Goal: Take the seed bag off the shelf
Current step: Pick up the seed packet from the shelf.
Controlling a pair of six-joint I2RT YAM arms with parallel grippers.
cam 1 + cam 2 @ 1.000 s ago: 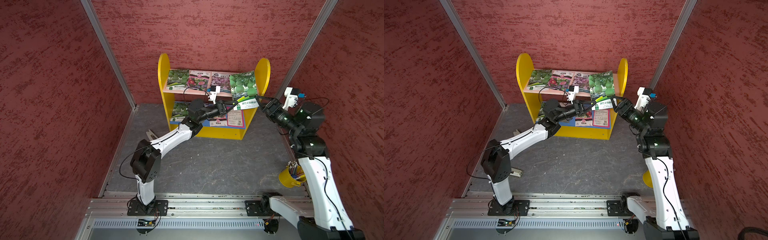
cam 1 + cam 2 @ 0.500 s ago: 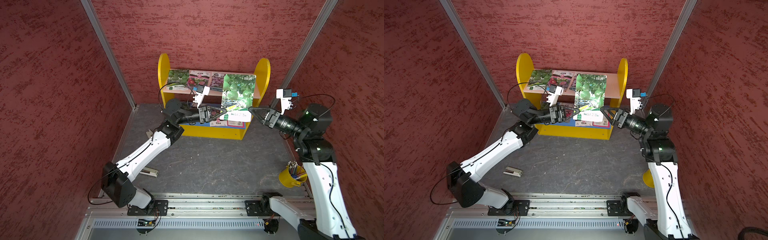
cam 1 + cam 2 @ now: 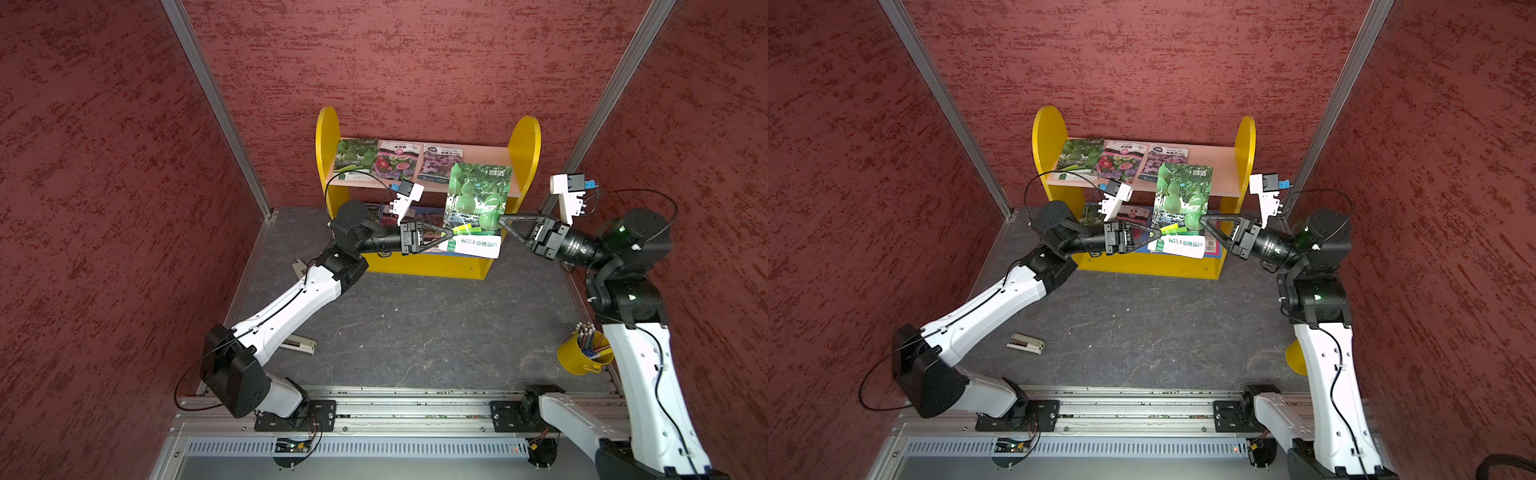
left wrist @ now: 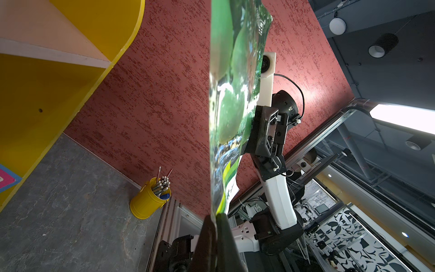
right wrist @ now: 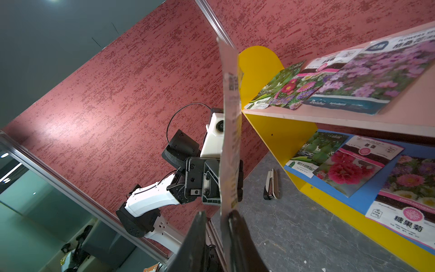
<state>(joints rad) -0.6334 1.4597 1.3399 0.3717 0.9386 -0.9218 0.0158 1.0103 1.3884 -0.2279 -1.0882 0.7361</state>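
The seed bag [image 3: 478,199], printed with green gourds, hangs upright in the air in front of the shelf [image 3: 525,141], clear of its boards. My left gripper [image 3: 451,237] is shut on the bag's lower left corner; the left wrist view shows the bag [image 4: 230,94] edge-on, rising from the pinched fingertips [image 4: 215,215]. My right gripper [image 3: 500,218] is at the bag's right edge. In the right wrist view the bag [image 5: 230,141] stands between the jaws: one finger [image 5: 237,226] lies against it, the other [image 5: 196,226] is a small gap away.
Three seed bags [image 3: 395,160] lie on the pink upper board and more [image 5: 348,164] on the blue lower board. A yellow cup of pencils [image 3: 584,353] stands by the right arm's base. A stapler [image 3: 1025,344] lies on the grey floor by the left arm. Red walls enclose three sides.
The left gripper has drawn the bag off the upper board and out in front of the shelf. The right gripper has come in at the bag's right edge and its jaws have narrowed.
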